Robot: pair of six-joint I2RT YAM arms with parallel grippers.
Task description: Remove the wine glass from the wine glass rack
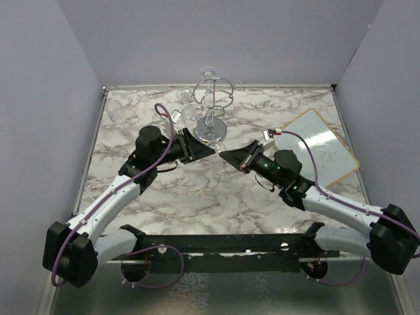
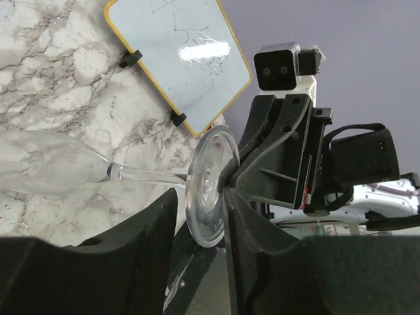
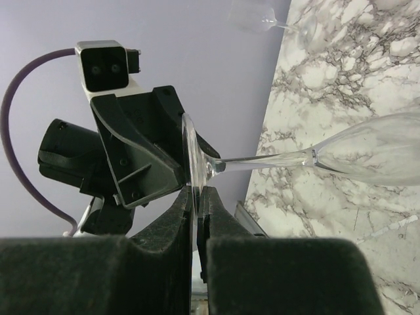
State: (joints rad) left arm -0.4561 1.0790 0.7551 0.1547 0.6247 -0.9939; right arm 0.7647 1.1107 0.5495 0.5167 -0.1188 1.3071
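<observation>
The wine glass (image 3: 262,161) hangs upside down in the air, bowl (image 2: 46,172) over the marble and foot (image 2: 211,187) up. My right gripper (image 3: 197,193) is shut on the rim of the foot. My left gripper (image 2: 199,197) straddles the same foot from the other side. Its jaws are partly open, with a gap showing between the left finger (image 2: 154,226) and the glass. In the top view the two grippers, left (image 1: 209,149) and right (image 1: 226,156), meet tip to tip just in front of the chrome wine glass rack (image 1: 213,98).
A yellow-framed whiteboard (image 1: 325,146) lies at the right of the marble table (image 1: 197,190). A clear glass (image 1: 118,110) lies at the back left, another (image 1: 186,98) is beside the rack, and one (image 1: 207,71) shows at the rack's top. Purple walls enclose three sides.
</observation>
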